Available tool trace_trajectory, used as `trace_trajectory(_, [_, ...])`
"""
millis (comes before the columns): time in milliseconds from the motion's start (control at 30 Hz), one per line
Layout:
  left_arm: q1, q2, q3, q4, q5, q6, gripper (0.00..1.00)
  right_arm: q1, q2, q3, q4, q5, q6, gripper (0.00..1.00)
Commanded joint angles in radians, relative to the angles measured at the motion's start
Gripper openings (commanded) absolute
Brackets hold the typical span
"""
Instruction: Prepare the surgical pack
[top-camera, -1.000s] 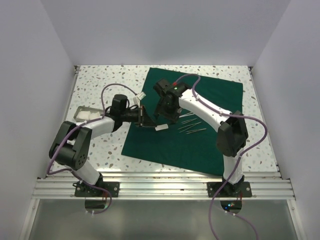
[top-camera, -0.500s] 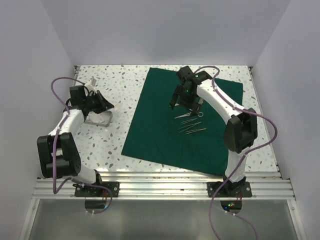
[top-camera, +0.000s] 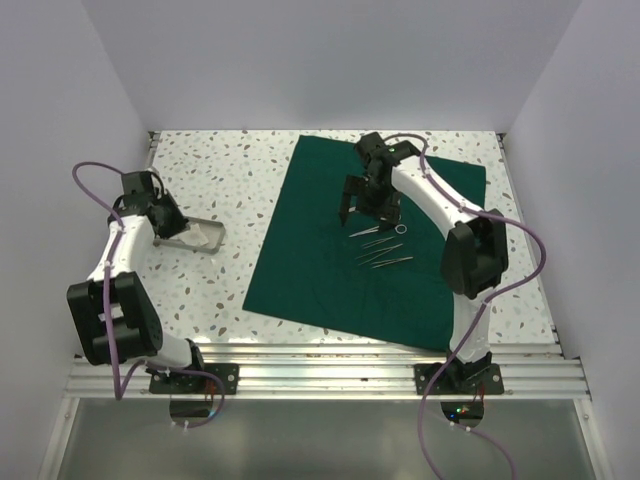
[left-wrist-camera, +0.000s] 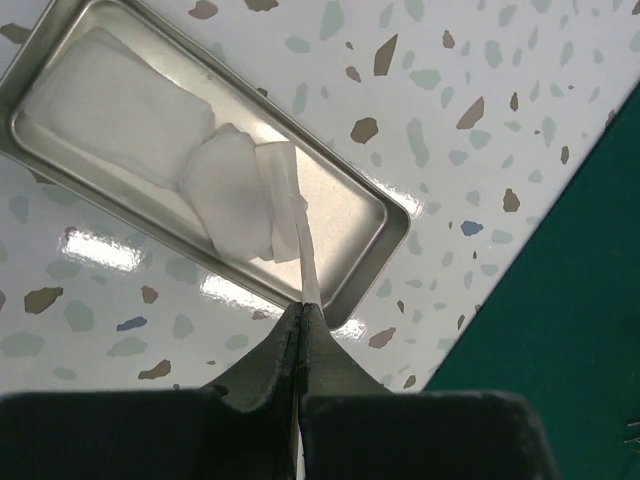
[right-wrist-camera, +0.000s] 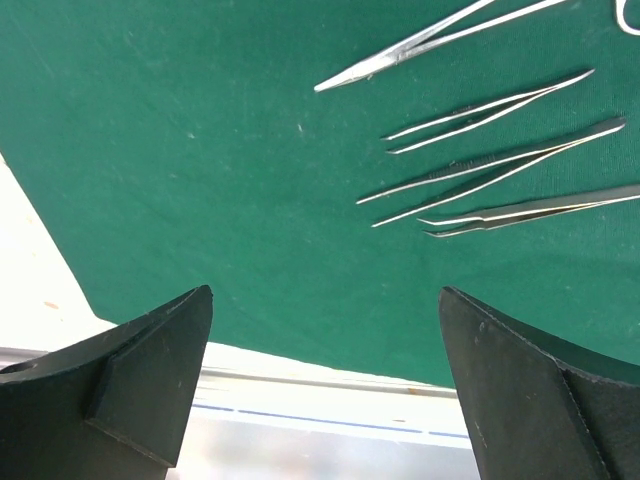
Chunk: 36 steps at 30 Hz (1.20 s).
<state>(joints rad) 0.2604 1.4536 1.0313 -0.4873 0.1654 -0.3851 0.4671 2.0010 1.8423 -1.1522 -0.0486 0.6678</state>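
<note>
Speckled table (top-camera: 230, 180) carries drape (top-camera: 310, 260) and, left of it and apart, tray (left-wrist-camera: 395, 215). Closed left gripper (left-wrist-camera: 300, 315) pinches gauze (left-wrist-camera: 285, 200) trailing into tray. It is probably light, limp and snag-prone, so grip an edge. Spread right gripper (right-wrist-camera: 325, 295) hovers near forceps (right-wrist-camera: 480, 175), which look stiff and slippery.

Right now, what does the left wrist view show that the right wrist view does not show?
Only the left wrist view: the metal tray on the speckled table, white gauze pieces lying in it, and the left fingers shut on a gauze strip that runs to the tray. Only the right wrist view: the right fingers wide open, with nothing between them, and steel instruments lying beyond them. Both: the dark green drape.
</note>
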Motion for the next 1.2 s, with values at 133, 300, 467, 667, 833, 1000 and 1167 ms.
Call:
trace_trajectory(133, [0.010,0.008,-0.017,0.079,-0.057,-0.057,0.00,-0.027,-0.031,-0.032,0.006,-0.056,-0.071,0.99])
trace_trajectory(300, [0.025,0.062,-0.007,0.142,-0.018,-0.020,0.00,-0.031,-0.042,-0.055,0.009,-0.056,-0.071,0.99])
trace_trajectory(467, [0.043,0.122,-0.005,0.118,-0.014,0.017,0.00,-0.031,-0.047,-0.057,0.017,-0.060,-0.059,0.99])
trace_trajectory(667, [0.048,0.128,-0.042,0.176,0.037,0.005,0.00,-0.031,-0.048,-0.077,0.026,-0.076,-0.053,0.99])
trace_trajectory(833, [0.048,0.143,-0.066,0.205,0.092,-0.032,0.00,-0.033,-0.051,-0.074,0.032,-0.076,-0.039,0.99])
trace_trajectory(1000, [0.046,0.130,-0.108,0.199,0.128,-0.077,0.31,-0.031,-0.045,-0.080,0.040,-0.085,-0.022,0.99])
trace_trajectory(1167, [0.048,0.051,-0.140,0.208,0.174,-0.069,0.47,-0.031,-0.036,-0.074,0.046,-0.091,-0.001,0.99])
